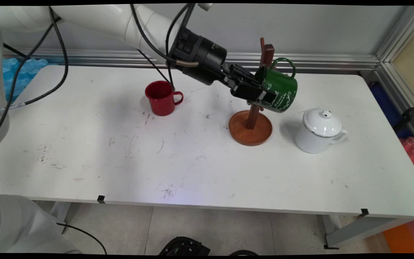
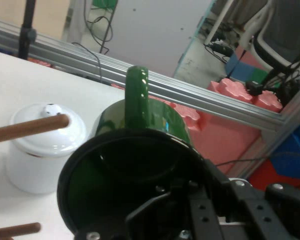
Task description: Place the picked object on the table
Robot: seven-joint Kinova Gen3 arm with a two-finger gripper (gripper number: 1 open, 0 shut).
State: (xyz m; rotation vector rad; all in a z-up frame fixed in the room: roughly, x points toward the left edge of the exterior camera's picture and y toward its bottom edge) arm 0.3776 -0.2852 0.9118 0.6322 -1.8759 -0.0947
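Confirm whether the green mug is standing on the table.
No: the green mug is held tilted in the air by the gripper, beside the wooden mug stand and above the table.

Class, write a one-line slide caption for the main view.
Gripper holds a tilted green mug beside a wooden mug tree.

The room is evenly and brightly lit from overhead, so the white table [image 1: 120, 162] shows no hard glare. Soft, faint shadows lie close under the red mug [image 1: 162, 98], the wooden stand [image 1: 251, 127] and the white pot [image 1: 318, 130]. Seen from the hand, the green mug [image 2: 140, 125] right at the fingers [image 2: 154, 210] is dark and soft, its handle catching a pale sheen; the background is blurred.
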